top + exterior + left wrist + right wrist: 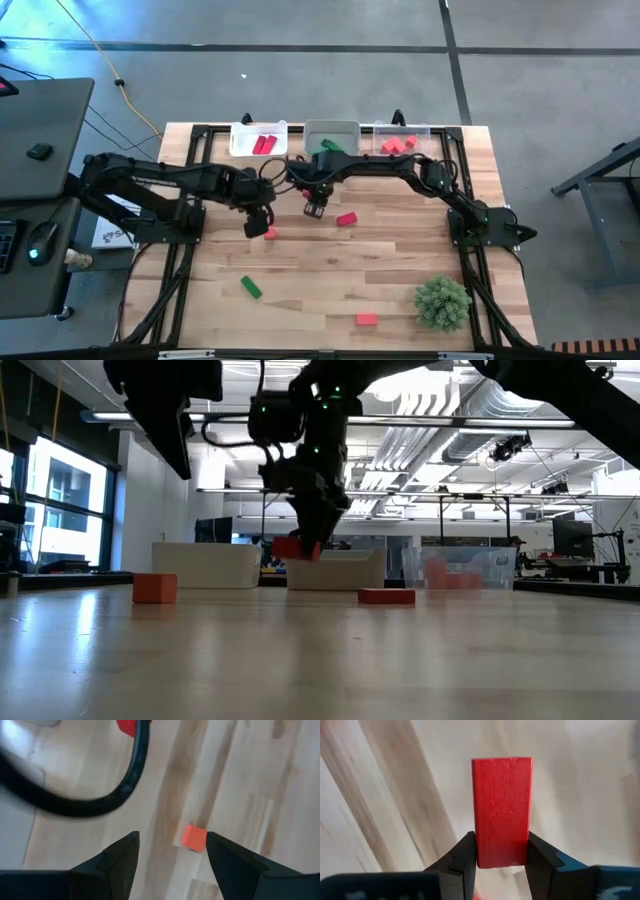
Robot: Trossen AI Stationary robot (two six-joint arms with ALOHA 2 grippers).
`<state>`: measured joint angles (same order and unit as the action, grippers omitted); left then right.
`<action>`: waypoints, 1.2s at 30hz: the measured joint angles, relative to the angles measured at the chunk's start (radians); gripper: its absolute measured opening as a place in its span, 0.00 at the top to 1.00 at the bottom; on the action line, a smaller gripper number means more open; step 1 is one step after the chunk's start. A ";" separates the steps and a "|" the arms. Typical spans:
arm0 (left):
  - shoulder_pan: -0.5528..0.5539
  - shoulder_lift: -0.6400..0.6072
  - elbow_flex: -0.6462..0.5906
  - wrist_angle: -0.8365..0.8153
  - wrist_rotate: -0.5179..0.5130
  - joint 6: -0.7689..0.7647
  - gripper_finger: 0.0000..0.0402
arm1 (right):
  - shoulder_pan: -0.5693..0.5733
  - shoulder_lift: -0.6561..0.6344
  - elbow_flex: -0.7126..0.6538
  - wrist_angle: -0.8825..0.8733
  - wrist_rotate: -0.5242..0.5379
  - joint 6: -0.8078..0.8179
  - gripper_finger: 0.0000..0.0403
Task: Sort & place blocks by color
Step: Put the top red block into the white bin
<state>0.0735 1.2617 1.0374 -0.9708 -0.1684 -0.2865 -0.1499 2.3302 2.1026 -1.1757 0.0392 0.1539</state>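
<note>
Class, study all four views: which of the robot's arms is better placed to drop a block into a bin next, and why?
The right. The right gripper is already shut on a red bar, lifted near the bins. The left gripper is open and empty above a small orange cube on the table.

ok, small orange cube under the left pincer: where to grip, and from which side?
From straight above, pinching two opposite flat faces of the orange cube. It sits alone on bare wood, and the open left pincer already hovers over it; turn the wrist to square the fingers to its faces.
</note>
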 joint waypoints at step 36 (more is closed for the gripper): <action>0.475 0.000 0.000 0.238 0.139 -0.146 0.45 | -0.178 -0.034 0.240 -0.077 0.013 -0.525 0.74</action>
<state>0.5488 1.2617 1.0374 -0.7325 -0.0292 -0.4324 -0.3279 2.2967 2.3425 -1.2532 0.0521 -0.3709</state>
